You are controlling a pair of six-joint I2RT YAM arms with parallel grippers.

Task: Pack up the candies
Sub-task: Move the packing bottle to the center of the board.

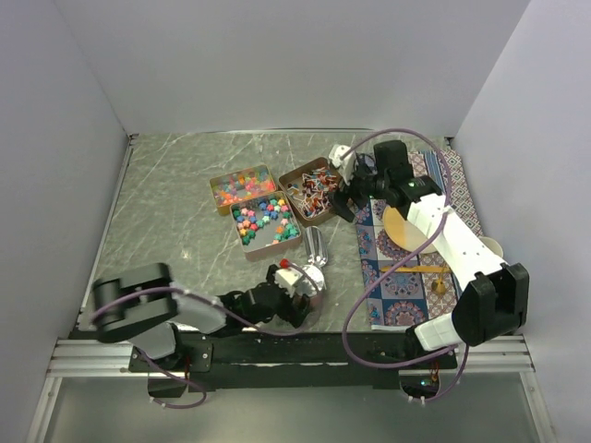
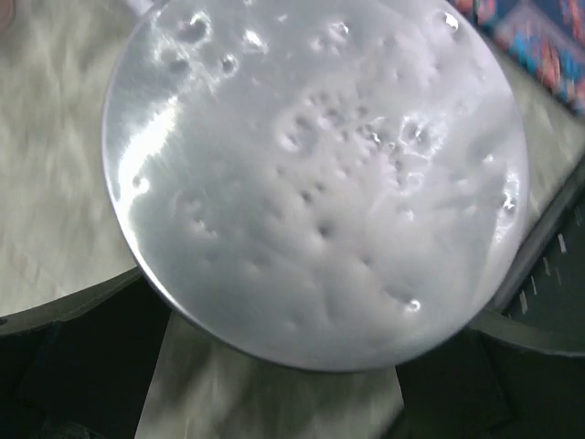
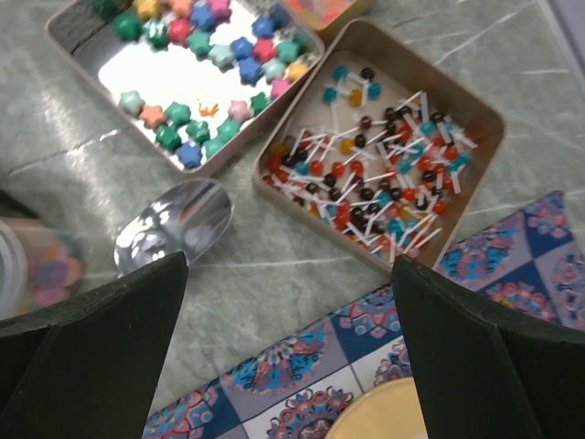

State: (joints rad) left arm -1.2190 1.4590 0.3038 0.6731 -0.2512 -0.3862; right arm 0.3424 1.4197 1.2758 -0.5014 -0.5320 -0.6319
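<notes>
Top view: we judge packing not started. The candies (image 1: 266, 220) sit in three tins (image 1: 261, 244) mid-counter (image 1: 166, 212).

Left wrist: left claw (image 2: 292, 402) is spread around a round silvery disc (image 2: 315, 174); contact unclear.

Right wrist: right claw (image 3: 292, 357) is spread and empty above the lollipops (image 3: 375, 174). Star candies (image 3: 196, 55) are alongside. Next likely move is gripping the silver-lidded jar.

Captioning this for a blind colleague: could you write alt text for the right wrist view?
The open right gripper looks down on a marble table holding a tin of red, dark and teal candies, with a second tin of star-shaped candies to its left. A shiny metal scoop lies nearer the camera, and a patterned mat fills the lower edge.
</notes>
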